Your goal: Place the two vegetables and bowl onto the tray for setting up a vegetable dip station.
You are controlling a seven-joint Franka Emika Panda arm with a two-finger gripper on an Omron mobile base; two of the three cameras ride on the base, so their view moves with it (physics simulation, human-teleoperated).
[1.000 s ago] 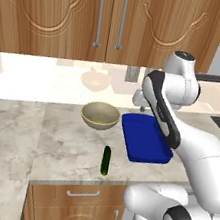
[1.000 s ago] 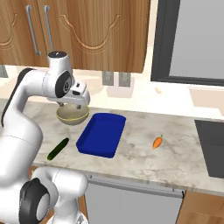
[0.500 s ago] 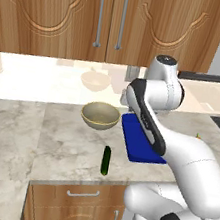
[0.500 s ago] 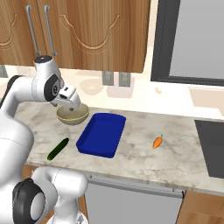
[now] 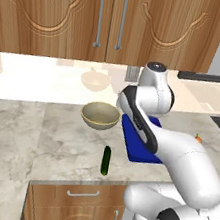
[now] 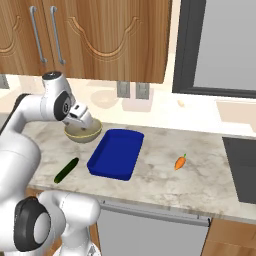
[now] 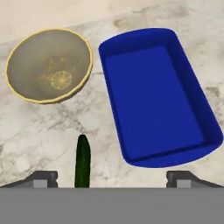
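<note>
The tan bowl [image 5: 100,115] [image 6: 82,133] [image 7: 49,65] rests upright on the marble counter, left of the deep blue tray [image 5: 137,146] [image 6: 116,153] [image 7: 155,94], which holds nothing. The dark green cucumber [image 5: 106,160] [image 6: 66,170] [image 7: 82,161] lies on the counter in front of both, near the front edge. A small orange carrot [image 6: 180,162] [image 5: 197,138] lies well to the right of the tray. My gripper [image 6: 84,120] [image 7: 111,178] hangs open above the counter between bowl and tray, looking down, with nothing between its fingers.
Wooden cabinets with metal handles [image 5: 99,16] hang above the backsplash, which carries outlets [image 6: 130,90] and a faint pale reflection of the bowl [image 5: 95,81]. A dark cooktop [image 6: 242,165] sits at the counter's right end. The counter's front edge [image 5: 84,184] runs just past the cucumber.
The arm has swung left, from over the tray toward the bowl, with the hand a little lower. Bowl, tray, cucumber and carrot have stayed put.
</note>
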